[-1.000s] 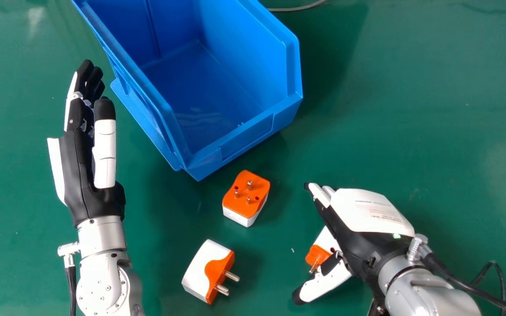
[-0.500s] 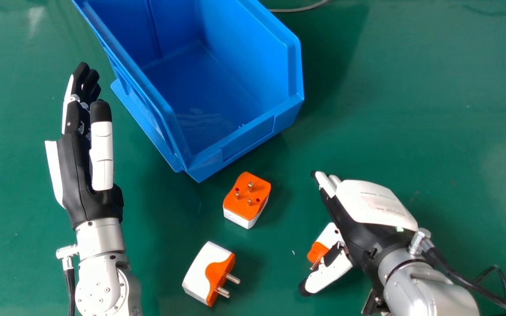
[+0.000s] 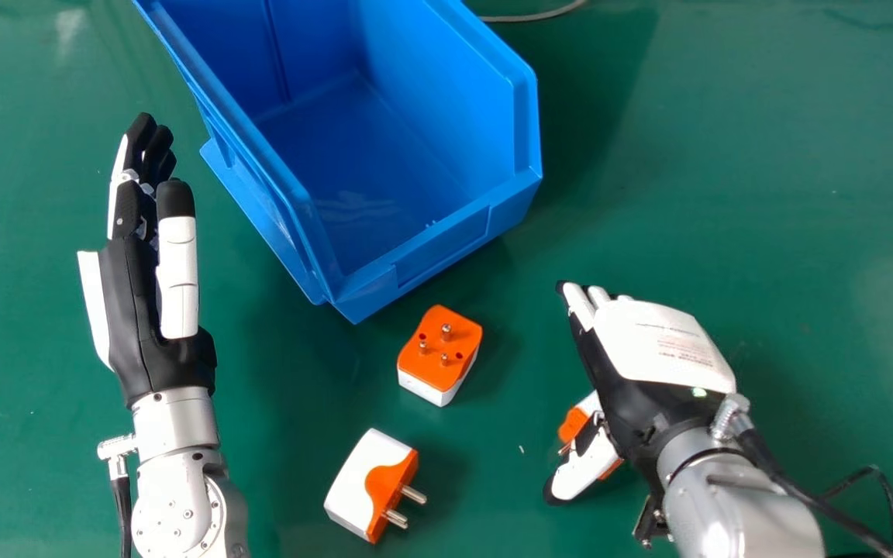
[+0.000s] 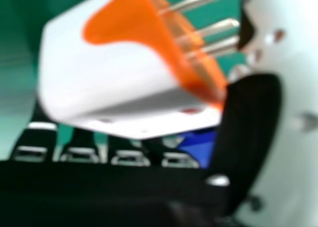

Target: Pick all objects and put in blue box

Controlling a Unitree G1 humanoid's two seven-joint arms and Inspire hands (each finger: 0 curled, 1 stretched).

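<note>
- The green surface [image 3: 725, 170] carries everything, giving both hands room.
- The blue box [image 3: 450, 240] has its low front facing the adapters, presumably for a short lift in.
- The left hand [image 3: 140, 318] is open beside the box, palm inward (clear of the work, sensibly).
- The right hand [image 3: 660, 341] is open, fingers straight, slanted with its thumb by the partly hidden adapter [image 3: 574, 424], likely to frame a pinch; I can't tell if it presses.
- The side-lying adapter [image 3: 357, 480] and pins-up adapter [image 3: 439, 356] await pickup in front of the box.
</note>
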